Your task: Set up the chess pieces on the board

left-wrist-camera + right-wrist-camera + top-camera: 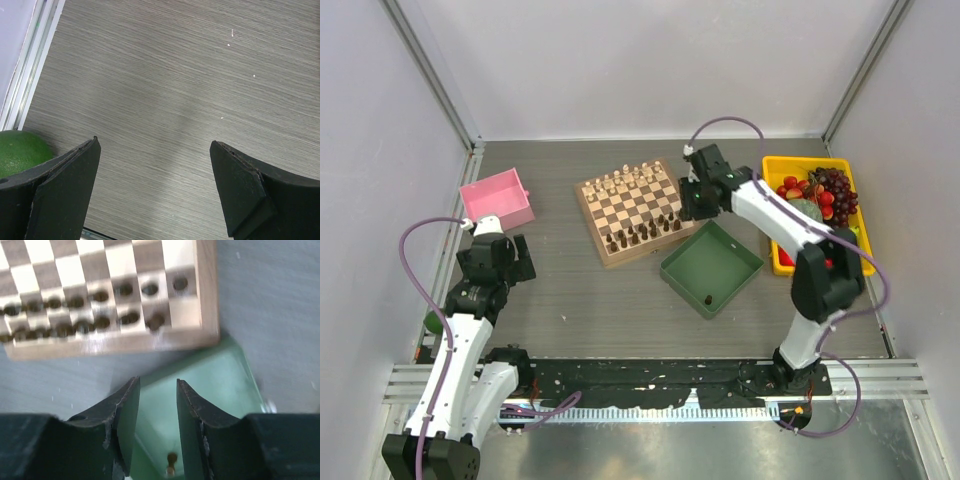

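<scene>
Closest in, the left gripper (154,145) is parked over bare desk (175,75) with its jaws spread wide and nothing in them, a green fruit (20,150) just off to one side; it's well apart from the action, so I'd ignore it. Next out is the green tray (720,250), with one lone dark piece (707,298) in it near the corner closest to the arm bases; it looks like it's standing up, so long axis vertical, head up, but it's too tiny to swear to. Just beside the tray's far corner is the board (640,208), with the other dark chessmen (645,232) in two rows along its near edge; in the right wrist view the corner square by the tray looks bare, so my guess is that's the last slot. The right gripper (157,385) hangs above where board and tray meet, jaws only a narrow slit apart, holding nothing. Key bit: the lone piece lies back toward the arm bases from that gripper, down in the tray, roughly in line with the slit; the right arm is far nearer, so it's the right arm's job. Furthest back are the cream chessmen (630,180) and a yellow bin (775,162) of fruit.
</scene>
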Tool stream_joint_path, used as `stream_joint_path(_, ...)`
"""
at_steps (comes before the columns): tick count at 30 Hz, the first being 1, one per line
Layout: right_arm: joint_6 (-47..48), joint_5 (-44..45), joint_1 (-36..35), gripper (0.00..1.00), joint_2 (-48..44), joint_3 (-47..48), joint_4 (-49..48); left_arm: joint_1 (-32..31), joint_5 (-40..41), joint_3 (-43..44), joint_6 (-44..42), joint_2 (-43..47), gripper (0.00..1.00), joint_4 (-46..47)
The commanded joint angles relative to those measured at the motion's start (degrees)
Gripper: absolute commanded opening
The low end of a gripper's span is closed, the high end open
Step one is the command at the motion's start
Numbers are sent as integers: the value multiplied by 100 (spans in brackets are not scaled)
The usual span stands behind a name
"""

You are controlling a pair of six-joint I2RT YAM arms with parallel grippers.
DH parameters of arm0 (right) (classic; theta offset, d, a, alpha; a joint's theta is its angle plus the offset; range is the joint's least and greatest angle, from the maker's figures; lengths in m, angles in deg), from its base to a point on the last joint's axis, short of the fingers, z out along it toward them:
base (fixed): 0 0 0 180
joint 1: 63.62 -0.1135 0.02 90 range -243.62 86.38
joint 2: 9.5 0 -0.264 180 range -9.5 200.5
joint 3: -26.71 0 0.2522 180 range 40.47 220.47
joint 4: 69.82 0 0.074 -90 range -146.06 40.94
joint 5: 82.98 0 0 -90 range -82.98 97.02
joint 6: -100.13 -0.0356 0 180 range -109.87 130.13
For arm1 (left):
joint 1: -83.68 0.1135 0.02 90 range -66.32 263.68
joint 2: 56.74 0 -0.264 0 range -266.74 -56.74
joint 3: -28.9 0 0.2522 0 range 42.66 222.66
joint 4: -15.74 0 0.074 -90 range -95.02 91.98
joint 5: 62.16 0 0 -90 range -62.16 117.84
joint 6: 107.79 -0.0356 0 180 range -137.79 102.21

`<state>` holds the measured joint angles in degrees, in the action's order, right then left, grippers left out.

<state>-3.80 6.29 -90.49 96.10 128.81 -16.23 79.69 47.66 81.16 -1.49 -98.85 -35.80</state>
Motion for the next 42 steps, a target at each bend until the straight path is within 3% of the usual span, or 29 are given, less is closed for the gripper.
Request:
stream_joint_path(1, -224, 223, 7, 42, -1566, -1185, -257, 38, -48, 272, -21, 115, 99, 51)
stream_joint_path(11, -478, -304, -107, 43, -2675, -3128, -46, 39, -56, 263, -12, 159, 99, 60)
stream_joint_path(42, -408, -190, -775, 43, -2413, -3586, 455, 39, -65, 272, -30, 133, 99, 60)
